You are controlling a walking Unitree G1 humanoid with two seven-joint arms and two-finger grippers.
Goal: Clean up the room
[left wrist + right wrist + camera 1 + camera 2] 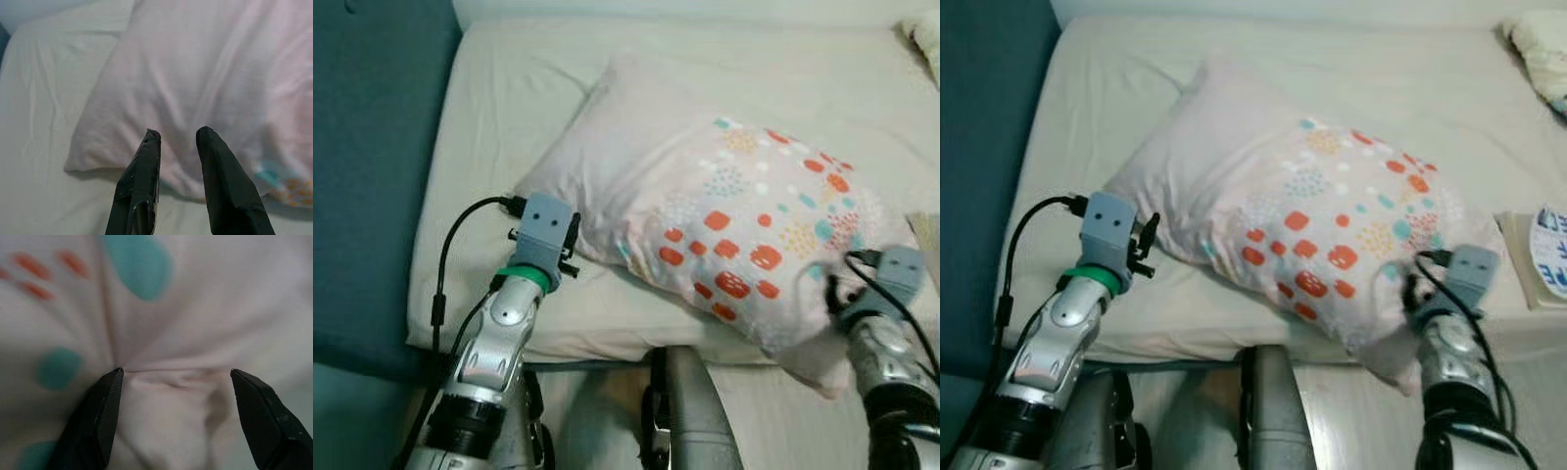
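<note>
A pale pink pillow (705, 196) with orange and teal spots lies slantwise on the cream bed (489, 127). My left gripper (570, 247) is at the pillow's near-left edge. In the left wrist view its fingers (146, 161) stand a little apart, and the left gripper (180, 133) is open just over the plain pink fabric (210, 73). My right gripper (832, 289) is at the pillow's near-right corner. In the right wrist view the right gripper (177, 373) is open wide, with bunched pillow fabric (171, 396) between its fingertips (110, 391).
A dark teal surface (372, 147) runs along the bed's left side. The mattress's front edge (607, 343) is just before my body (690, 411). A flat stack of paper (1542, 255) lies at the right, and a white bundle (1538, 39) at the far right corner.
</note>
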